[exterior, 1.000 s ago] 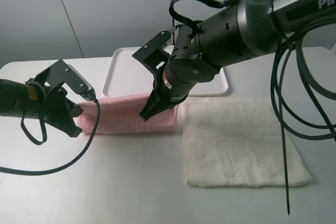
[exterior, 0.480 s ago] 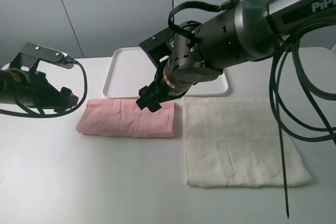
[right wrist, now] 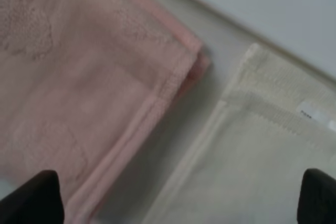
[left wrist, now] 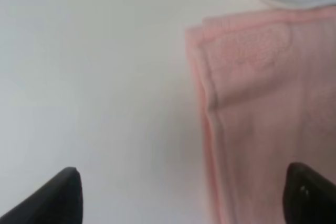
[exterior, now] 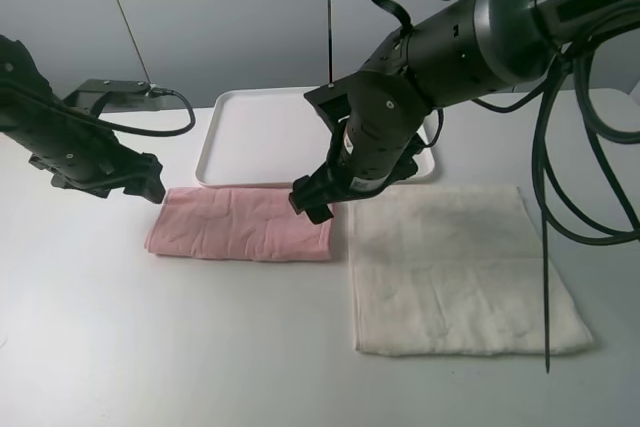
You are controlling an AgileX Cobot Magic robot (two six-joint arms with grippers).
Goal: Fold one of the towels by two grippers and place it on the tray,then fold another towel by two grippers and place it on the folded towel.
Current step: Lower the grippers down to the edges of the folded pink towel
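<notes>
A folded pink towel (exterior: pixel 240 224) lies on the table in front of the white tray (exterior: pixel 250 137). A cream towel (exterior: pixel 455 267) lies spread flat to its right. My left gripper (exterior: pixel 150 190) is open and empty above the pink towel's left end (left wrist: pixel 252 103). My right gripper (exterior: pixel 312 202) is open and empty above the pink towel's right end (right wrist: pixel 94 77), next to the cream towel's edge (right wrist: pixel 252 145). Only the dark fingertips (left wrist: pixel 58 195) (right wrist: pixel 37 195) show in the wrist views.
The tray's front rim (exterior: pixel 215 179) lies just behind the pink towel. Black cables (exterior: pixel 535 187) hang from the right arm over the cream towel's right side. The table (exterior: pixel 200 347) is white.
Both grippers let go of the pink towel, which now lies folded flat. The left arm shifted and turned at the towel's left end. The right gripper shifted right.
</notes>
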